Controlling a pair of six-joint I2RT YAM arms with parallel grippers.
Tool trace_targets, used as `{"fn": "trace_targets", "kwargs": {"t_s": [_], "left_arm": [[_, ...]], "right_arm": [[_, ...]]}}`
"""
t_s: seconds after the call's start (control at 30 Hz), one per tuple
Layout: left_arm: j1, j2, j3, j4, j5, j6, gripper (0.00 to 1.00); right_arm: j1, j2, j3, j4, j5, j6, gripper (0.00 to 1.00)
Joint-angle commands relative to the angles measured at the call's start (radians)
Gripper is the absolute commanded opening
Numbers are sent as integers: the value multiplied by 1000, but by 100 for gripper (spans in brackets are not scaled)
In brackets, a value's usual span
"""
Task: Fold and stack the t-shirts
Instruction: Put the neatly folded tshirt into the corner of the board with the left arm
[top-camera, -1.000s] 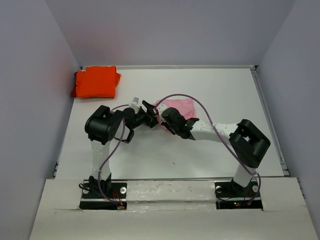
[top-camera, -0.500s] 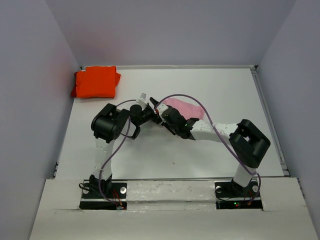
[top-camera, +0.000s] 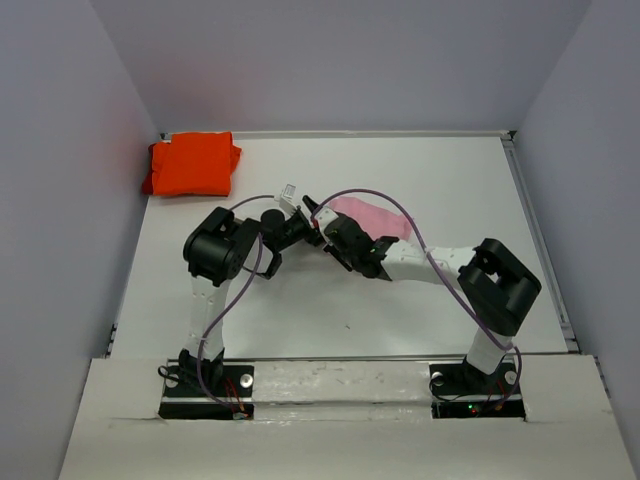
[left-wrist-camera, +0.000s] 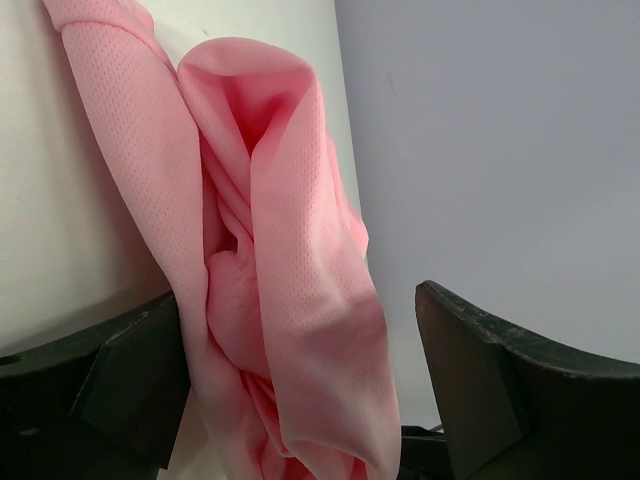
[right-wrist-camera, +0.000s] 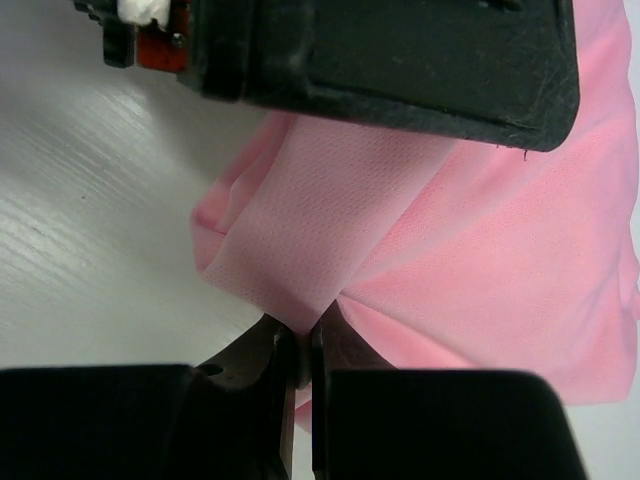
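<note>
One white table (top-camera: 450, 180). Two arms bolted at near edge of table: left arm (top-camera: 212, 255), right arm (top-camera: 500, 285), both reaching to table middle, wrists close together there.

Two t-shirts on table. One orange t-shirt (top-camera: 192, 164): folded, far-left corner of table, well apart from arms. One pink t-shirt (top-camera: 372, 215): bunched, near table middle, just beyond both wrists.

Two grippers. Left gripper (left-wrist-camera: 300, 370): jaws spread wide, pink folds between fingers, nothing pinched. Right gripper (right-wrist-camera: 300, 345): jaws almost closed, clamped on pink t-shirt edge.
</note>
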Motion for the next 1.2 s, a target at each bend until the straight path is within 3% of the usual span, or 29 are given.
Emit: {"fn": "trace_targets", "kwargs": {"t_s": [0.0, 0.17, 0.53, 0.63, 0.67, 0.7, 0.83, 0.87, 0.9, 1.03, 1.1, 1.17], "left_arm": [[1, -4, -64, 88, -16, 38, 99], [1, -161, -46, -266, -85, 294, 99], [3, -192, -63, -272, -67, 298, 98], [3, -159, -64, -215, -51, 270, 86], [3, -128, -58, -180, -30, 246, 69], [1, -117, -54, -172, -22, 236, 63], [-2, -88, -53, -137, -14, 209, 54], [-2, -85, -52, -127, -4, 207, 37], [-2, -83, -50, -126, -2, 201, 34], [-5, -80, -44, -127, 10, 195, 50], [-8, -86, -44, -130, 13, 201, 70], [-9, -94, -44, -144, 13, 212, 72]], "right_arm": [[-1, -38, -6, 17, -15, 22, 0], [-1, -51, -37, 22, -22, 42, 0], [18, -95, -152, 22, -4, 117, 0], [18, -100, -150, 19, 8, 117, 0], [18, -101, -147, 17, 11, 117, 0], [18, -103, -146, 16, 13, 117, 0], [18, -112, -141, 11, 16, 116, 0], [18, -114, -138, 9, 18, 113, 0], [18, -112, -138, 9, 21, 113, 0], [18, -104, -130, 8, 16, 111, 0], [18, -101, -124, 6, 11, 108, 0], [18, -103, -120, 8, 11, 105, 0]]}}
